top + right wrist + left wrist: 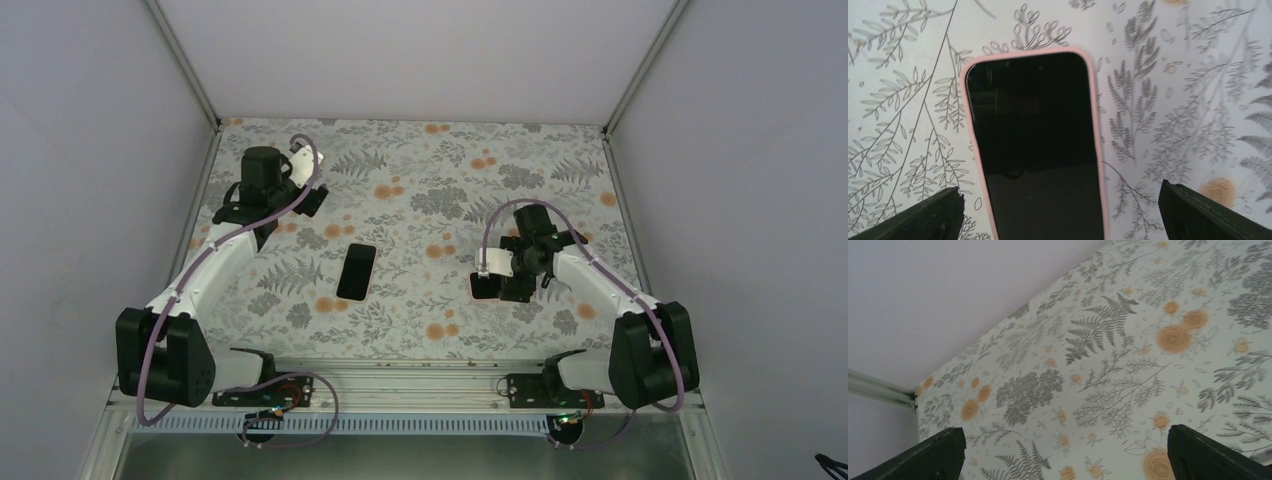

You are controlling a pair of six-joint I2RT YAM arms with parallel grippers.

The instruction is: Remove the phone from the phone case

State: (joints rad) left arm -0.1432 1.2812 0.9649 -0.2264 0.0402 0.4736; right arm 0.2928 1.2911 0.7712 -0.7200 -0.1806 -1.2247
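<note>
A phone [1033, 125] with a black screen lies face up in a pink case [1023, 51] on the flowered tablecloth. My right gripper [1060, 192] is open just above it, one finger on each long side of the phone, touching neither. In the top view this phone [480, 288] is mostly hidden under the right gripper [497, 278]. My left gripper [315, 200] is open and empty at the far left, and its wrist view [1064, 432] shows cloth and white wall.
A second flat black slab [356, 271] lies in the middle of the table; I cannot tell whether it is a phone or a case. White walls enclose the table [420, 150] on three sides.
</note>
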